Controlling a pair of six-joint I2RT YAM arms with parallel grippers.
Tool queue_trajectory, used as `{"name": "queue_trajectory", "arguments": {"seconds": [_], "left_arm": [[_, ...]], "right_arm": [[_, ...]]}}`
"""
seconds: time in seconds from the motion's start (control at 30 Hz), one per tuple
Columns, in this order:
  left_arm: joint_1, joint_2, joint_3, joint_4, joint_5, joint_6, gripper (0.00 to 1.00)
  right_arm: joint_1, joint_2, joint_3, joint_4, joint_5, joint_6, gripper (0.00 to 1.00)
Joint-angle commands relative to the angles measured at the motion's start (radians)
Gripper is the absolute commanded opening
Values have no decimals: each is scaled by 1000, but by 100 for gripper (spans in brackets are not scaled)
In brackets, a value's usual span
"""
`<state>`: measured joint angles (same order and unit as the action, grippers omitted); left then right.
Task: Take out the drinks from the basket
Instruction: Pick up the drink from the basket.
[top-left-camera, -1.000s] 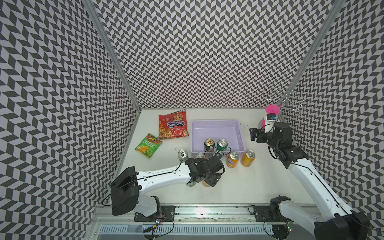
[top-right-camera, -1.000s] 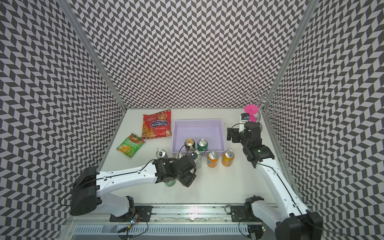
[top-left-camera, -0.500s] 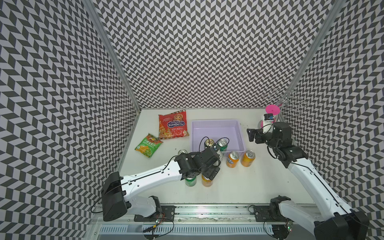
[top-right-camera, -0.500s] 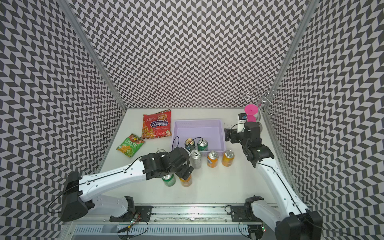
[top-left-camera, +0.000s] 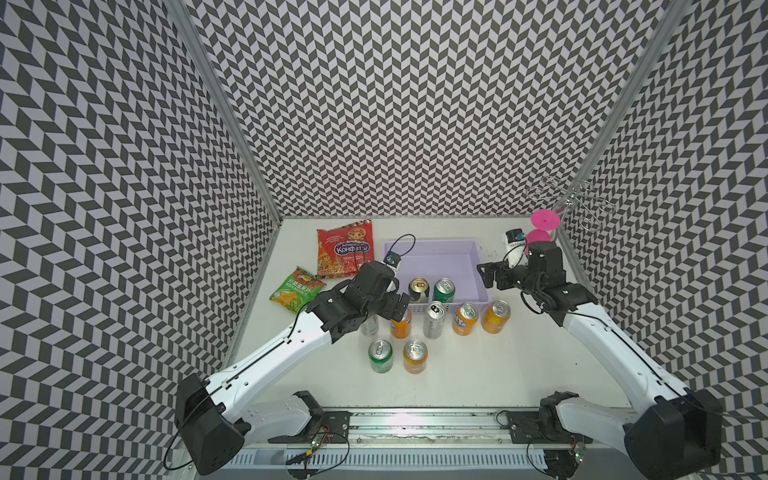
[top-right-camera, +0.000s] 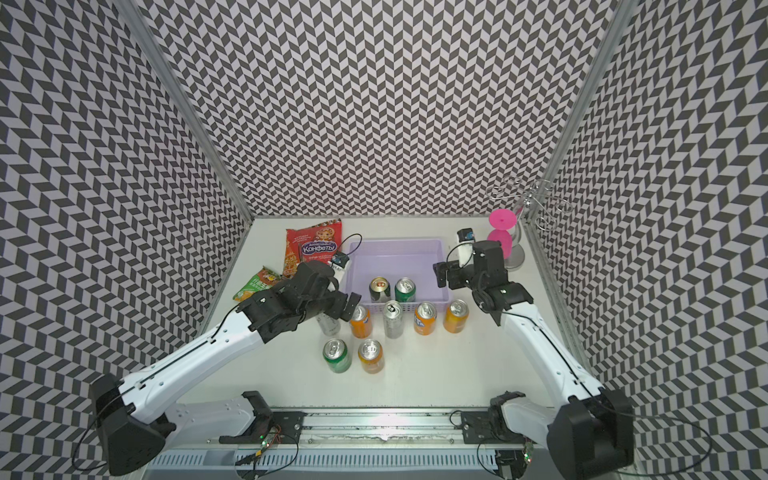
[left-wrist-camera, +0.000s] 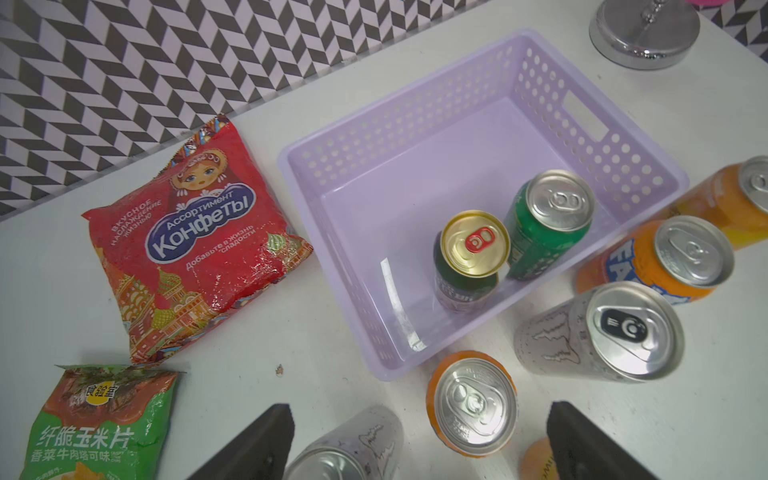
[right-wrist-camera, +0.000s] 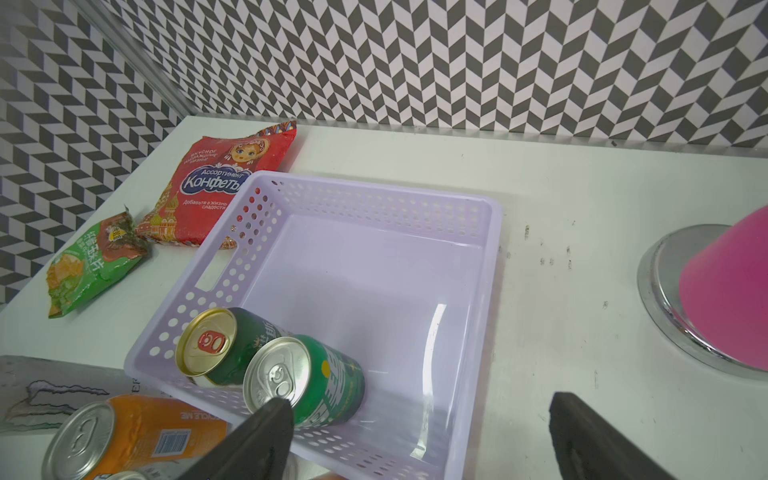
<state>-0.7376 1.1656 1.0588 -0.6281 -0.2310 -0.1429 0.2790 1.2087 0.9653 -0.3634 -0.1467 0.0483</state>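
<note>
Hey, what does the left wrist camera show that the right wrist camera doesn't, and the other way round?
Left wrist only: the open left gripper and a silver can with a black tab. Right wrist only: the open right gripper and a clear look at the pink goblet. Both: the basket holding the gold-topped can and a green can, plus the red snack bag and green snack bag.

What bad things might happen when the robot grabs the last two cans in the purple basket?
The gold-topped can and green can stand close together in the basket, so a finger squeezing between them may tip one over.
The open left tool hangs over the slim silver can and an orange can; dipping could topple them.
The open right tool points toward the same cans, so the arms might bump.
</note>
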Motion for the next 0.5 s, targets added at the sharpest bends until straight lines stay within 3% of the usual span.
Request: {"name": "queue_trajectory", "arguments": {"seconds": [0.0, 0.27, 0.47], "left_arm": [[48, -46, -48, 106, 41, 5, 99], [125, -142, -148, 203, 46, -10, 99], [133, -165, -166, 206, 24, -23, 99]], "right_arm": [[65, 69, 92, -56, 42, -7, 99], [199, 288, 331, -274, 76, -1, 100], [289, 428, 463, -397, 104, -12, 100]]}}
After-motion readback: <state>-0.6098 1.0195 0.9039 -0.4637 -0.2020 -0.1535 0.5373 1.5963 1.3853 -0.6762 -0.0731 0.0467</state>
